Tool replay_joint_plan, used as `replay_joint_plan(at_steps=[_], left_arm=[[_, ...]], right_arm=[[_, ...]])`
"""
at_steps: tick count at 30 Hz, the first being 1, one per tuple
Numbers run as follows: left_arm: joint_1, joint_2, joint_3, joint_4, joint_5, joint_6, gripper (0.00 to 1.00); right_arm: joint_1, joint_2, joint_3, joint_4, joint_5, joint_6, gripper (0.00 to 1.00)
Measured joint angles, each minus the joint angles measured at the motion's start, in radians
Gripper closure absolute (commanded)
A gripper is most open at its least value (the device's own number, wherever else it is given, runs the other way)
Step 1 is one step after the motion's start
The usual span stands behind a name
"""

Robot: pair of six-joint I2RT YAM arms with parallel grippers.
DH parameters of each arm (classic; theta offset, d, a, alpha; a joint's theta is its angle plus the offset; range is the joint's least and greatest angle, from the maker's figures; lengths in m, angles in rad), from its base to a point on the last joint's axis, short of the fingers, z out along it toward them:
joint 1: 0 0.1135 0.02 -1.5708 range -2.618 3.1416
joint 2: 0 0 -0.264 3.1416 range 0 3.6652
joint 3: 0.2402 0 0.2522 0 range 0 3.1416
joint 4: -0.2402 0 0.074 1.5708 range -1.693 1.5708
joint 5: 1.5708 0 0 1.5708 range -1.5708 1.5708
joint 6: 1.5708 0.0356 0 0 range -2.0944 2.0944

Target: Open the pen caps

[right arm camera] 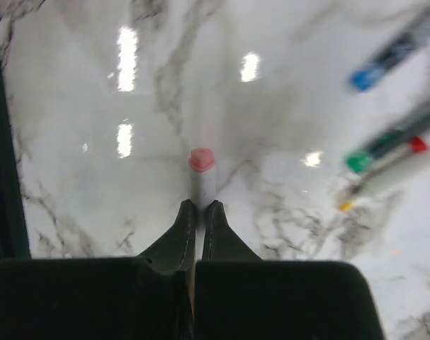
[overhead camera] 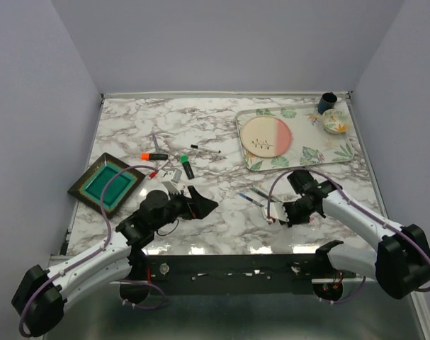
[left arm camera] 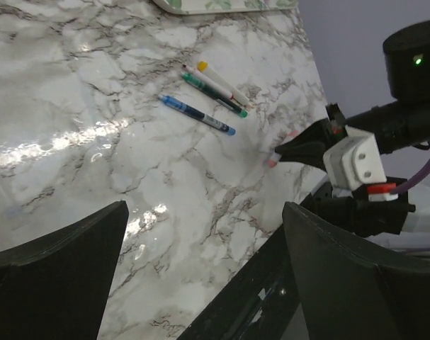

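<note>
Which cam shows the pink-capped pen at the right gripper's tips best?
Right wrist: the pink-capped pen sits centred, sticking out of the right gripper, whose fingers are nearly closed. The cap is plain though a bit blurred. Left wrist catches only a faint pink tip beside that gripper. Top external: too small, masked by the gripper.

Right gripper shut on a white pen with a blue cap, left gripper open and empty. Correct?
One error: the cap on the white pen in the right gripper is pink, not blue, as the right wrist view shows. The left gripper is open and empty, as stated.
</note>
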Motion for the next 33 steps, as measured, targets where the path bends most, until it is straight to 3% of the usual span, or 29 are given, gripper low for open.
replay_joint_plan(at_steps=[10,16,19,25,33], left_arm=[[-0.002,0.214,0.01,0.386,0.168,-0.018,0.03],[-0.026,0.343,0.071,0.546,0.179,-0.032,0.03],[-0.066,0.438,0.14,0.587,0.167,-0.031,0.03],[-0.164,0.658,0.325,0.62,0.114,-0.018,0.11],[-0.216,0.967,0.538,0.655,0.101,-0.035,0.23]], right_arm=[[-0.019,-0.115,0.256,0.177,-0.168,0.521,0.99],[-0.171,-0.173,0.263,0.407,-0.223,0.936,0.99],[-0.252,-0.175,0.256,0.548,-0.158,1.229,0.99],[-0.365,-0.176,0.186,0.665,-0.147,1.646,0.99],[-0.519,-0.122,0.108,0.746,-0.317,1.924,0.99]])
